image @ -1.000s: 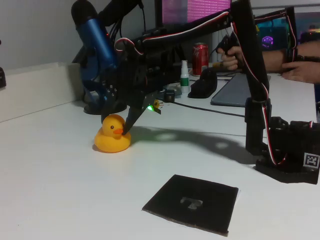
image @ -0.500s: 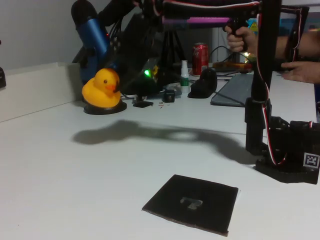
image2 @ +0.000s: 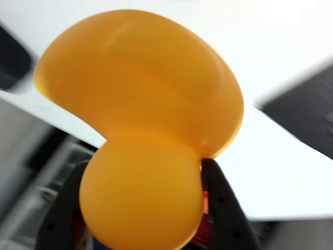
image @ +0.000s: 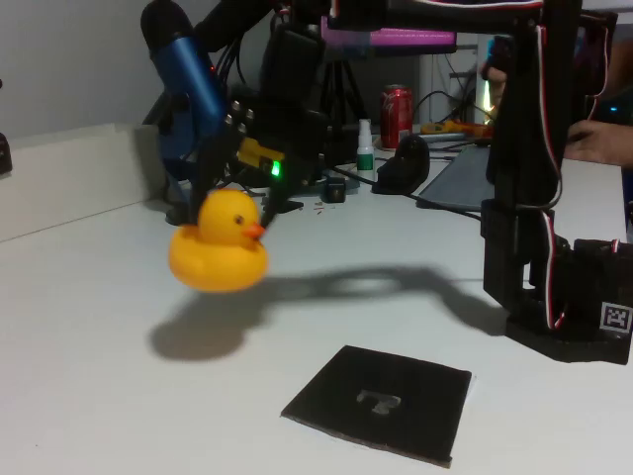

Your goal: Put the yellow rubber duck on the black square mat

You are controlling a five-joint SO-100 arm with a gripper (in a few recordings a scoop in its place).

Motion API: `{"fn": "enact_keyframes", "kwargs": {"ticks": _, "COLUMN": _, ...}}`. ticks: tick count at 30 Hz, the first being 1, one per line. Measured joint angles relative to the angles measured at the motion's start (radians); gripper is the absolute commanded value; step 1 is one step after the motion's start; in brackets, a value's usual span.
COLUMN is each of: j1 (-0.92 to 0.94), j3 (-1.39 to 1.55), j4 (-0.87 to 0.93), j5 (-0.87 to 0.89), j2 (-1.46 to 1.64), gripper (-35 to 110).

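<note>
The yellow rubber duck [image: 220,244] hangs in the air above the white table, left of centre in the fixed view, its beak pointing right. My gripper [image: 235,203] is shut on the duck's head from above and behind. In the wrist view the duck [image2: 140,120] takes up most of the picture, its head held between the two black fingers [image2: 221,208] at the bottom. The black square mat [image: 381,400] with a pale T mark lies flat on the table, below and to the right of the duck; a dark blurred corner of the mat [image2: 307,112] shows at the right of the wrist view.
The arm's black base [image: 569,297] stands at the right. Behind are a blue microphone [image: 188,89], a red can [image: 397,114], a small white bottle [image: 365,148] and a grey pad [image: 465,178]. A person's hand [image: 605,134] rests at the far right. The duck's shadow [image: 198,336] lies on the table.
The duck was lifted off the table, swung up to the back left, and has now come forward and down a little toward the mat, still held.
</note>
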Motion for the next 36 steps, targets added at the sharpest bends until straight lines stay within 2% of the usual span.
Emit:
{"fn": "enact_keyframes", "kwargs": {"ticks": 9, "j1": -0.221, "j3": 0.0, "j4": 0.114, "j5": 0.0, "j2": 0.002, "gripper": 17}}
{"fn": "enact_keyframes", "kwargs": {"ticks": 19, "j1": -0.255, "j3": 0.0, "j4": 0.262, "j5": -0.005, "j2": 0.002, "gripper": 17}}
{"fn": "enact_keyframes", "kwargs": {"ticks": 26, "j1": -0.362, "j3": 0.0, "j4": 0.356, "j5": -0.067, "j2": 0.002, "gripper": 17}}
{"fn": "enact_keyframes", "kwargs": {"ticks": 36, "j1": -0.4, "j3": 0.0, "j4": 0.359, "j5": -0.071, "j2": 0.002, "gripper": 17}}
